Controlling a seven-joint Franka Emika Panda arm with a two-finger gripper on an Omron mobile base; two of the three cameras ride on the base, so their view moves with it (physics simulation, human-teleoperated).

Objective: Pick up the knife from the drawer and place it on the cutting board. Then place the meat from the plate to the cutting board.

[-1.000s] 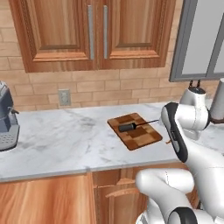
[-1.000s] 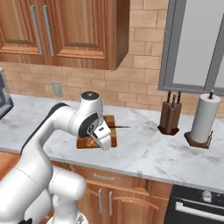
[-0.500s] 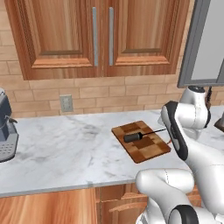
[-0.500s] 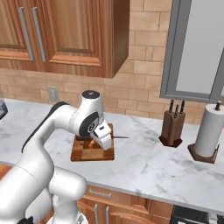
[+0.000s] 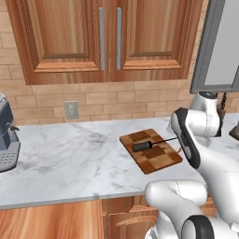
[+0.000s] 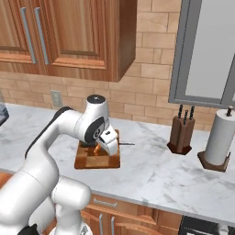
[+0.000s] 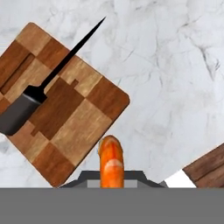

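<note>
The checkered wooden cutting board (image 5: 158, 158) lies on the marble counter. The knife (image 5: 143, 146) rests on it, its black handle (image 7: 17, 113) on the board and its thin blade (image 7: 74, 50) reaching past the edge. My gripper (image 7: 112, 178) hangs just above the board's near edge, shut on the meat (image 7: 111, 159), an orange-red piece with pale streaks. From the right base view the gripper (image 6: 102, 146) sits low over the board (image 6: 87, 160), with the meat (image 6: 95, 148) showing orange under the hand. The drawer under the counter is closed, and the plate is out of view.
A wooden knife block (image 6: 180, 133) and a paper towel roll (image 6: 221, 140) stand on the counter to the right. A coffee machine (image 5: 7, 140) stands at the far left. Wooden wall cabinets (image 5: 107, 37) hang above, over a brick wall with an outlet (image 5: 71, 109).
The whole picture has shifted in both base views, so the base has moved. My gripper stays shut on the meat over the board, and the knife lies as before.
</note>
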